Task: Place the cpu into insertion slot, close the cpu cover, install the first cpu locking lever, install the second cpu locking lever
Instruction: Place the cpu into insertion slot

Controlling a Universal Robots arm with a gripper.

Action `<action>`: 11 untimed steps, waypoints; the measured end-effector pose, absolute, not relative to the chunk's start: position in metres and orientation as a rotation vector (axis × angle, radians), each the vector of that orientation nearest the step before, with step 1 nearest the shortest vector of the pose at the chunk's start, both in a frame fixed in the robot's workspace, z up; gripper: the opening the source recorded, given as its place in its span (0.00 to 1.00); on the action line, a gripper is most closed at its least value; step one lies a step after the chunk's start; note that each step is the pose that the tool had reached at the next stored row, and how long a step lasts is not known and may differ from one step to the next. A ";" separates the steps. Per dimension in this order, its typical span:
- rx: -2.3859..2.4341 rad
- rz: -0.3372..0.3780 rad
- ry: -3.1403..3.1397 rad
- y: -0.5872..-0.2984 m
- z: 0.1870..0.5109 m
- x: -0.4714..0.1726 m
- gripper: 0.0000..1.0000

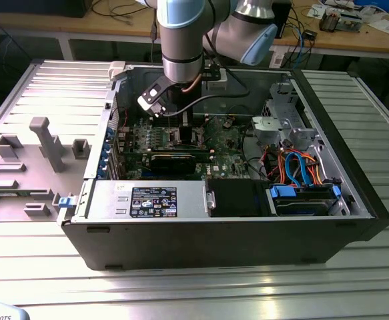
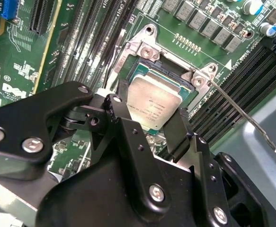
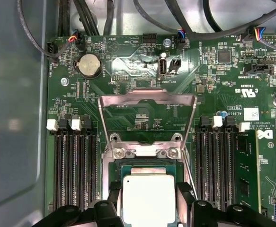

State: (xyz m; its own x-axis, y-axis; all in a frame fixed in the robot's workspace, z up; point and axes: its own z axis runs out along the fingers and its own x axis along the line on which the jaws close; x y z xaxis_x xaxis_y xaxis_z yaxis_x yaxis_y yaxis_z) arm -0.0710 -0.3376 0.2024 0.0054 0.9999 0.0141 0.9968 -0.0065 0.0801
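The cpu (image 2: 154, 105) (image 3: 148, 201), a small square chip with a dull silver top, lies level in the insertion slot (image 3: 147, 164) (image 2: 173, 70) on the green motherboard (image 1: 224, 143). My gripper (image 2: 148, 113) (image 3: 148, 195) (image 1: 184, 130) is down inside the computer case, and its black fingers (image 2: 115, 105) press against two opposite edges of the chip. The cpu cover (image 3: 147, 96), a silvery frame with a square window, stands swung up and open behind the slot. One thin locking lever (image 2: 244, 116) sticks out free beside the slot.
Black memory slots (image 3: 74, 165) (image 3: 218, 165) run along both sides of the socket. Cables (image 3: 95, 16) hang along the board's edge by the case wall. A drive cage with orange and blue cables (image 1: 301, 170) fills the case at the exterior view's right.
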 end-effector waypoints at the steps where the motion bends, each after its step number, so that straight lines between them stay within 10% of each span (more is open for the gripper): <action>1: 2.193 0.103 2.181 -0.338 0.202 -0.071 0.54; 11: 2.195 0.102 2.180 -0.337 0.198 -0.071 0.54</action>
